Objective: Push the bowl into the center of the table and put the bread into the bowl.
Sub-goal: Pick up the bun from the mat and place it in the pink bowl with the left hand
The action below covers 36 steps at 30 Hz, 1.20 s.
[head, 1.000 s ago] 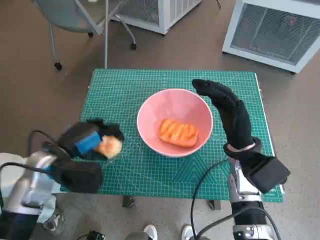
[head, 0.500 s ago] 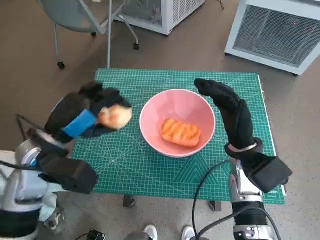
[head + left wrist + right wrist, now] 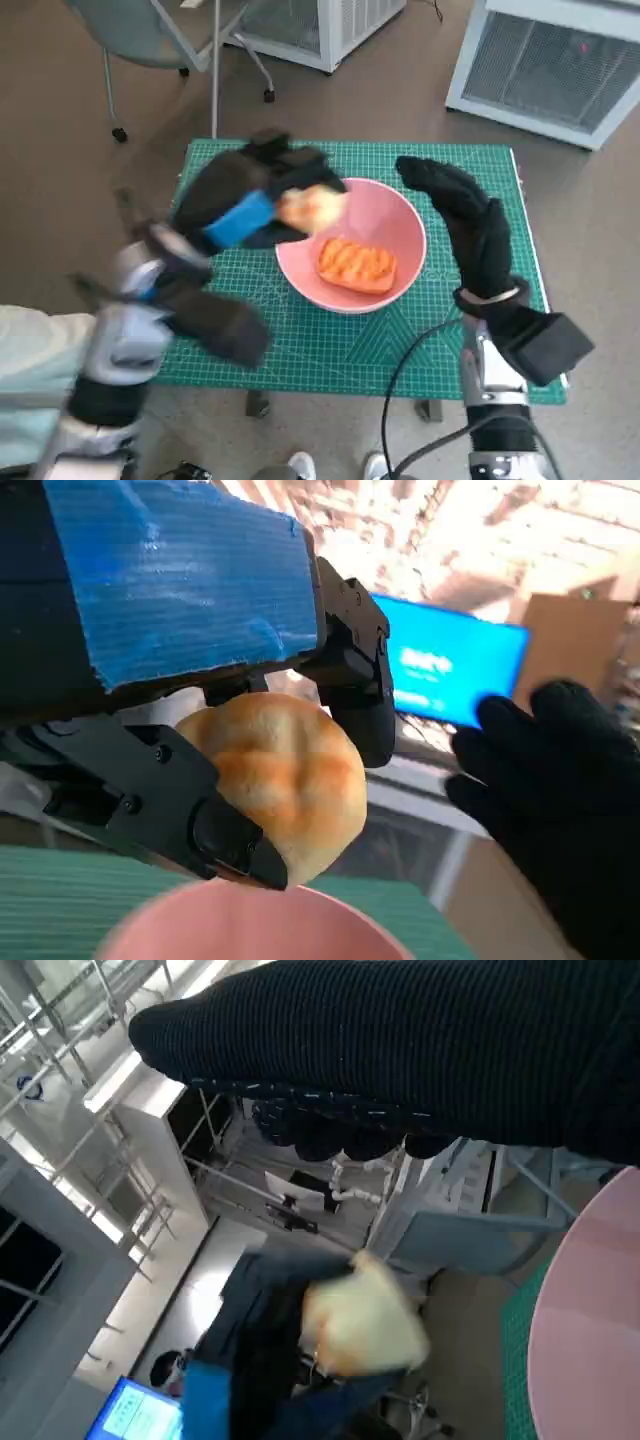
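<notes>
A pink bowl [image 3: 400,225] stands near the middle of the green mat, with an orange ridged bread piece [image 3: 356,263] lying in it. My left hand [image 3: 245,195] holds a round pale bread roll [image 3: 311,207] above the bowl's left rim; the left wrist view shows the roll [image 3: 280,780] pinched between the black fingers [image 3: 170,810] over the pink bowl rim [image 3: 250,925]. My right hand [image 3: 470,235] is raised just right of the bowl with its fingers stretched out, holding nothing. In the right wrist view the glove [image 3: 420,1050] spans the top, with the roll [image 3: 365,1325] and bowl edge [image 3: 590,1330] beyond.
The green cutting mat [image 3: 300,350] covers the small table. A chair on casters [image 3: 150,40] stands at the back left. White grilled units [image 3: 545,60] stand behind and at the back right. Someone's shoes [image 3: 300,465] show below the table's front edge.
My left hand has carried the roll up and to the right, from the mat's left edge to above the bowl's left rim. The right hand has stayed beside the bowl.
</notes>
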{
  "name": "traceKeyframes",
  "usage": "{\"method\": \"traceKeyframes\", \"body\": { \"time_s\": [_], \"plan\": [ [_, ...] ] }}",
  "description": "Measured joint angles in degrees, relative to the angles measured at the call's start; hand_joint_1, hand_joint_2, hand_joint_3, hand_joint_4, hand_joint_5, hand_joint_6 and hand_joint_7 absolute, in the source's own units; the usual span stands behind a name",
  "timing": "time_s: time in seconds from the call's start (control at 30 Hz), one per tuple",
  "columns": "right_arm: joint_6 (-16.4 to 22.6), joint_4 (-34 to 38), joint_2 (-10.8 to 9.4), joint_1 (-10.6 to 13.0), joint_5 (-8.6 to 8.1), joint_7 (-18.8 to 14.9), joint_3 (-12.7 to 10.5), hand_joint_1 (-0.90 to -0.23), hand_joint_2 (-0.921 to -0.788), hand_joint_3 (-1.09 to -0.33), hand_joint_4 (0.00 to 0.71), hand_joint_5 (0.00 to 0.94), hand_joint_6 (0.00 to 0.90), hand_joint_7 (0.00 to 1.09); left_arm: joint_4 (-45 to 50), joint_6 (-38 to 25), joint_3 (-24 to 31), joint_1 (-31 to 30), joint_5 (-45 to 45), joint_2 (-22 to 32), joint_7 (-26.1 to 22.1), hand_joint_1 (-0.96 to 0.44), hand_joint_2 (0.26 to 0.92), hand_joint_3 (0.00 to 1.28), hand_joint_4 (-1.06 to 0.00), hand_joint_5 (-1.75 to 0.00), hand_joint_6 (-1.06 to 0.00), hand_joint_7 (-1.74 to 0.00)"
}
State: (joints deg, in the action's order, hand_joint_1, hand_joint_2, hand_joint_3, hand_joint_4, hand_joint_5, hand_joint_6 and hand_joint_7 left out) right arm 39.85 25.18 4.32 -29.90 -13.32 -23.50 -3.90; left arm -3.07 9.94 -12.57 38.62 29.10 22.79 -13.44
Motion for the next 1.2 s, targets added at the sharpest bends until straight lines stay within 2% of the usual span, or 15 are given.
{"method": "traceKeyframes", "body": {
  "time_s": [0.17,0.27,0.37,0.4,0.43,0.47,0.5,0.57,0.6,0.67,0.87,1.2],
  "plan": [
    [-0.58,-1.90,0.04,1.22,-0.01,0.14,-0.24,-0.739,-0.921,-0.777,0.153,0.000,-0.001,0.47,-5.09,1.29,-2.25,1.13,0.15,-2.47,0.74,0.00,0.920,0.05,-0.75,-1.09,-0.61,-1.19],
    [-1.11,-2.82,0.02,1.96,-0.05,0.20,-0.36,-0.731,-0.921,-0.777,0.151,0.000,-0.001,0.47,-8.11,2.22,-3.24,1.23,0.23,-3.30,1.20,0.00,0.921,0.08,-0.68,-1.15,-0.60,-1.22],
    [-1.58,-3.74,0.02,2.48,-0.10,0.30,-0.50,-0.723,-0.921,-0.777,0.150,0.000,-0.001,0.47,-10.96,2.65,-4.13,1.29,0.36,-3.72,1.30,0.00,0.921,0.16,-0.55,-1.26,-0.54,-1.30],
    [-1.72,-4.11,0.02,2.66,-0.17,0.37,-0.54,-0.721,-0.921,-0.776,0.150,0.000,-0.001,0.47,-11.69,2.72,-4.39,1.32,0.39,-3.80,1.30,-0.13,0.921,0.18,-0.48,-1.04,-0.53,-1.33],
    [-1.89,-4.54,0.02,2.88,-0.25,0.47,-0.60,-0.720,-0.921,-0.775,0.150,0.000,-0.001,0.47,-12.57,2.71,-4.76,1.32,0.49,-3.86,1.26,-0.21,0.921,0.19,-0.48,-0.82,-0.53,-1.35],
    [-2.01,-4.80,0.02,3.05,-0.31,0.60,-0.64,-0.719,-0.921,-0.775,0.150,0.001,-0.001,0.47,-13.16,2.71,-5.01,1.31,0.57,-3.89,1.23,-0.18,0.882,0.15,-0.45,-0.60,-0.47,-1.07],
    [-2.13,-5.06,0.02,3.23,-0.39,0.71,-0.70,-0.718,-0.921,-0.774,0.151,0.001,-0.001,0.47,-13.83,2.70,-5.32,1.32,0.67,-3.90,1.07,-0.17,0.873,0.13,-0.45,-0.50,-0.47,-0.94],
    [-2.41,-5.54,0.02,3.55,-0.43,0.84,-0.81,-0.717,-0.921,-0.772,0.152,0.001,-0.001,0.47,-14.50,2.47,-5.83,1.32,1.03,-3.86,0.48,-0.17,0.860,0.06,-0.43,-0.21,-0.48,-0.51],
    [-2.58,-5.77,0.02,3.73,-0.45,0.92,-0.86,-0.716,-0.921,-0.771,0.152,0.002,-0.001,0.47,-14.66,2.28,-6.09,1.32,1.38,-3.80,0.15,-0.18,0.857,0.04,-0.42,-0.14,-0.48,-0.38],
    [-2.89,-6.23,0.02,4.00,-0.46,1.18,-0.92,-0.716,-0.921,-0.770,0.152,0.002,-0.001,0.47,-14.70,2.05,-6.53,1.32,1.81,-3.66,-0.25,-0.20,0.856,0.02,-0.38,-0.07,-0.48,-0.25],
    [-3.02,-7.23,-0.03,4.24,-0.45,1.88,-1.16,-0.717,-0.921,-0.769,0.153,0.002,-0.001,0.47,-14.45,2.26,-6.69,1.31,2.16,-3.13,-0.62,-0.25,0.852,0.00,-0.32,-0.01,-0.47,-0.11],
    [-3.22,-7.81,-0.08,4.37,-0.48,2.22,-1.35,-0.714,-0.921,-0.768,0.159,0.005,-0.001,0.49,-13.76,5.55,-4.22,0.40,-2.06,-2.81,-0.56,-0.32,0.848,0.00,-0.27,0.00,-0.46,-0.05]
  ]
}}
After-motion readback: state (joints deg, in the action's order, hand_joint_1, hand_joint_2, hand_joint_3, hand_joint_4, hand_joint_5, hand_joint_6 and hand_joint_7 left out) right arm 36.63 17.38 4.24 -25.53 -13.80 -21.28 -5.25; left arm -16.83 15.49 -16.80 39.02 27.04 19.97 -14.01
